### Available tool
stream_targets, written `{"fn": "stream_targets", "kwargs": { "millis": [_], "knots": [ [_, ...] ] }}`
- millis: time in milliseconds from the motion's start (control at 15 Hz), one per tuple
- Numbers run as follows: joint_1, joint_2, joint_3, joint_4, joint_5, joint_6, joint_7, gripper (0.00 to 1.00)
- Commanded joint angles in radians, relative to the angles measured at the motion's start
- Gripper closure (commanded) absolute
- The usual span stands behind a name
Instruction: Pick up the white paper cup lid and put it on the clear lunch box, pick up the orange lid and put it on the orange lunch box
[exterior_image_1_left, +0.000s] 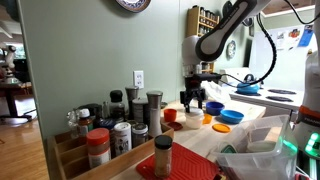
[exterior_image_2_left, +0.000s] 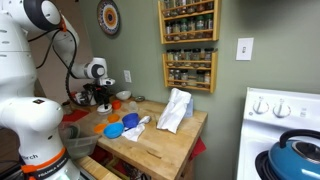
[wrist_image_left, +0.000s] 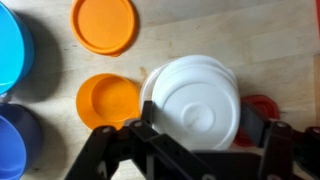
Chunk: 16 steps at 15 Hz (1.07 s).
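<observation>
Black gripper (wrist_image_left: 205, 140) holds round white plastic cup lid (wrist_image_left: 192, 105) between its fingers. The lid is just beside low orange plastic lunch box (wrist_image_left: 108, 100); flat round orange lid (wrist_image_left: 105, 25) is apart. Should settle lid on clear lunch box, then open gently.

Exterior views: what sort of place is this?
Most likely a home kitchen. Wall-mounted spice racks are full of jars, a white stove carries a blue kettle, and the arm works over a wooden counter.
</observation>
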<state>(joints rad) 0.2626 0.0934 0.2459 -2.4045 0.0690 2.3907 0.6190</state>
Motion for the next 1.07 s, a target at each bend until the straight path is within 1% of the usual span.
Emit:
{"fn": "stream_targets", "kwargs": {
  "millis": [0,333,1000],
  "knots": [
    [0.009,-0.024,-0.010,-0.011,-0.037,0.004,0.021,0.39],
    [0.004,-0.050,-0.009,-0.021,-0.041,-0.001,0.020,0.39],
    [0.002,-0.050,-0.009,-0.029,-0.032,-0.012,0.012,0.39]
  ]
}}
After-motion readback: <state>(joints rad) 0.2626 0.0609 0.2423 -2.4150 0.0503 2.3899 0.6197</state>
